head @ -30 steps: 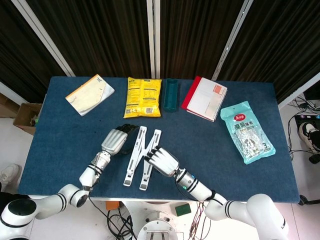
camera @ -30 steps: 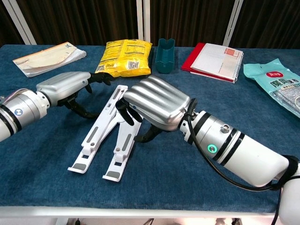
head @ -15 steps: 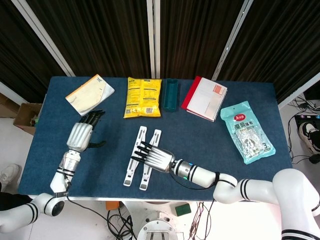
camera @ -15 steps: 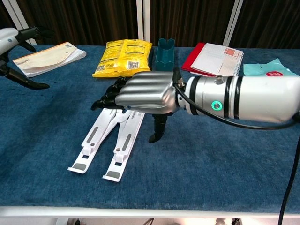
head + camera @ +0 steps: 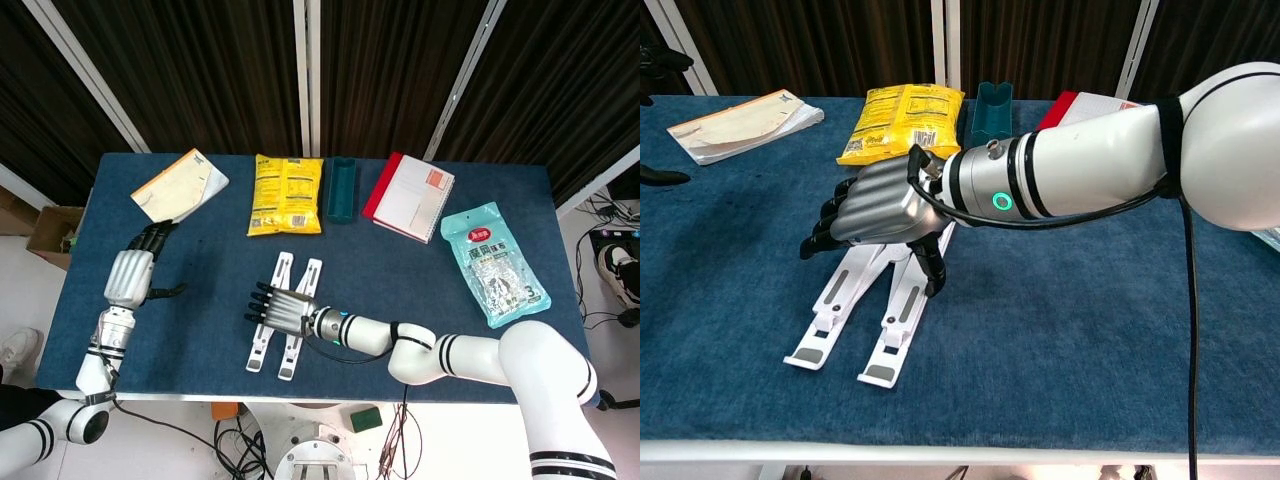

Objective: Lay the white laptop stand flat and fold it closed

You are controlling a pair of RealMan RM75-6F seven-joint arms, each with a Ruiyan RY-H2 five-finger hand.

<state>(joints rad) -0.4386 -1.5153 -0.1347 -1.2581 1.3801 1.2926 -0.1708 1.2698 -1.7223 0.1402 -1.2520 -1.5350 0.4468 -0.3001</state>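
Head view shows the blue table (image 5: 470, 340) with the white laptop stand (image 5: 284, 312) lying flat near its front edge, both legs in a narrow V. Right hand (image 5: 280, 311) lies across the stand, fingers stretched and gripping nothing. Left hand (image 5: 132, 272) is well apart at the left, fingers open and empty.
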